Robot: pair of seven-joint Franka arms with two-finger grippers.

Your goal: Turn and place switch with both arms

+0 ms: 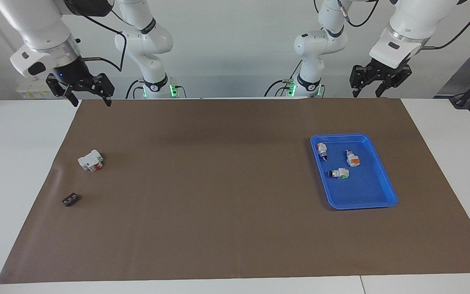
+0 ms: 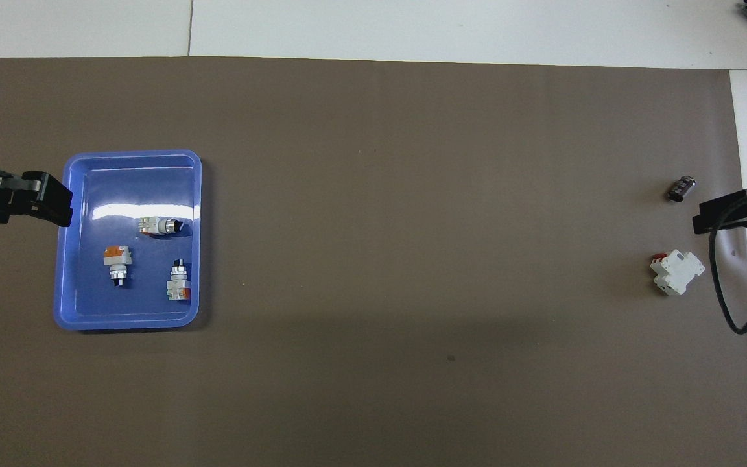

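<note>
Switch (image 1: 322,151) (image 2: 161,226) lies on its side in the blue tray (image 1: 383,176) (image 2: 72,293), in the part of the tray nearest the robots, orange-red block at one end, black knob at the other. Two more switches in the same tray: orange-block one (image 1: 353,159) (image 2: 117,259) beside it toward the left arm's end of the desk, green-block one (image 1: 340,174) (image 2: 177,282) farther from the robots. None touch each other. Tray sits on the brown mat (image 1: 218,183) (image 2: 412,194) toward the left arm's end of the desk. Left gripper (image 1: 368,92) is up in the air over the left arm's end of the mat, jaws partly open, holding nothing. Right gripper (image 1: 89,100) is up over the right arm's end of the mat, jaws wide open, holding nothing. White breaker (image 1: 91,160) (image 2: 676,271) with red tabs lies on the mat near the right arm's end; small dark part (image 1: 69,200) (image 2: 681,188) lies farther from the robots than it, near the mat's edge. White desk (image 1: 14,163) (image 2: 412,26) shows around the mat.
</note>
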